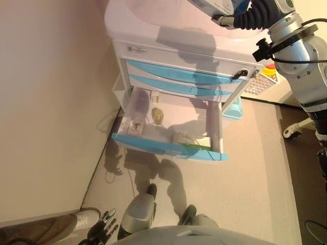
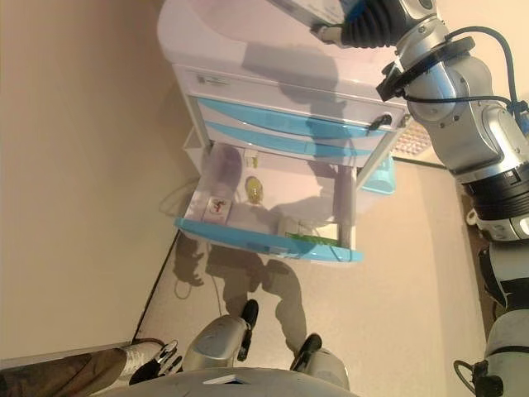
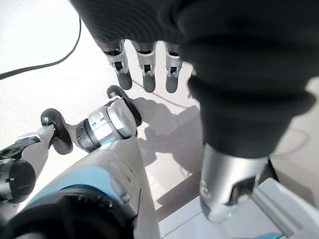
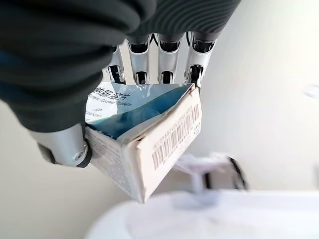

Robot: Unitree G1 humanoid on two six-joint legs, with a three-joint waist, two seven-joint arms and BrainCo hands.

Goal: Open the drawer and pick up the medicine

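Looking like a clinic or care room mock-up: white medical cart (image 1: 168,30) with blue drawer fronts standing against a plain beige wall (image 1: 46,102), bottom drawer (image 1: 171,145) hanging open showing a small bottle (image 1: 158,116) and packets (image 1: 135,126); grey floor (image 1: 255,178), white basket (image 1: 260,81) sitting beside the cart.

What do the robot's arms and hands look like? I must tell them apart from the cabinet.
Silver-grey jointed arms. The right hand and the left hand both have dark ribbed covers over back and wrist, and silver fingers with dark tips.
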